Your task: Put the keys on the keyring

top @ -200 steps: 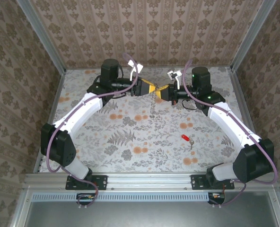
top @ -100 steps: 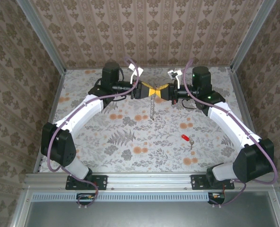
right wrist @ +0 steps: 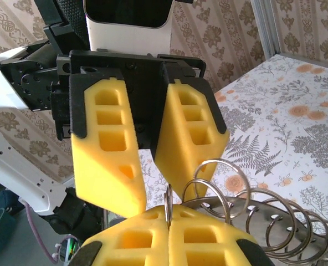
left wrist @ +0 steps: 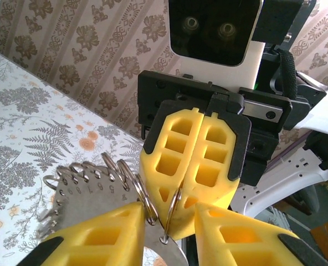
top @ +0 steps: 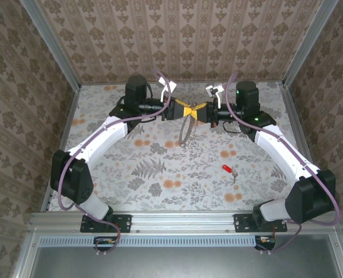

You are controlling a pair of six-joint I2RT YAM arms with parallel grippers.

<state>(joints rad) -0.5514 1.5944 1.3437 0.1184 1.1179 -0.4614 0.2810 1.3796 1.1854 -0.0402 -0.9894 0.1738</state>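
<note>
Looking from above, I saw the silvery keyring (top: 185,132), a row of thin metal split rings on a flat strip. It hung below the two grippers, which met tip to tip over the far middle of the flowered worktop (top: 131,174). The right gripper (right wrist: 168,221) had its yellow foam fingers (right wrist: 208,244) pressed together on one wire ring at the top. The left gripper (left wrist: 167,219) stood a narrow gap apart around the next rings, one pad touching them; I judged it was not clamping.

The tiny dark metal key with the red oblong plastic head (top: 226,168) lay flat on the worktop. It was well apart from the keyring, toward the near right, and its long axis was slanted, with the red head farther. The right gripper was nearer to it but occupied, so I judged the left gripper should take the keyring first.
</note>
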